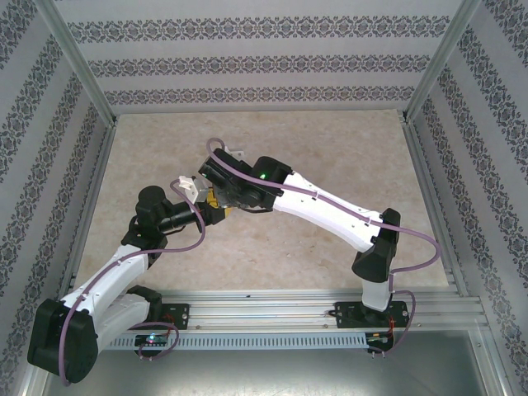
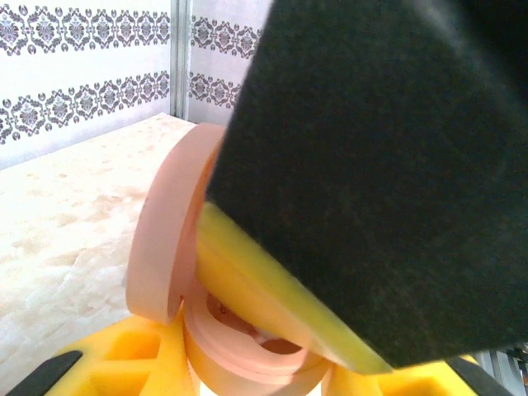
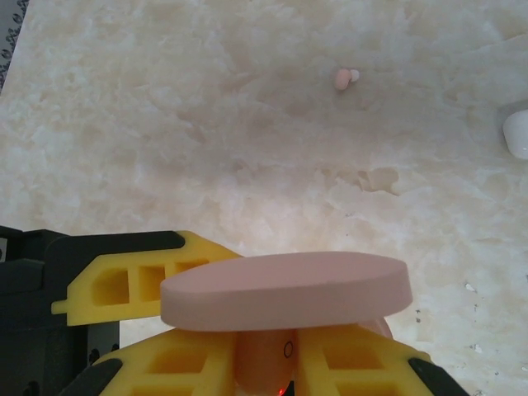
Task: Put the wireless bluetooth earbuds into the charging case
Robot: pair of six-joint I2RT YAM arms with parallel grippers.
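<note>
Left gripper (image 2: 256,371) is clamping the open pale pink plastic charging case (image 2: 165,239) steady for the right gripper (image 3: 268,367), seemingly pinching a tiny pink earbud (image 3: 262,363) over it.

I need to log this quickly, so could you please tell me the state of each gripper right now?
Left gripper: closed on the open pink case.
Right gripper: closed on what looks like a pink earbud.
</note>
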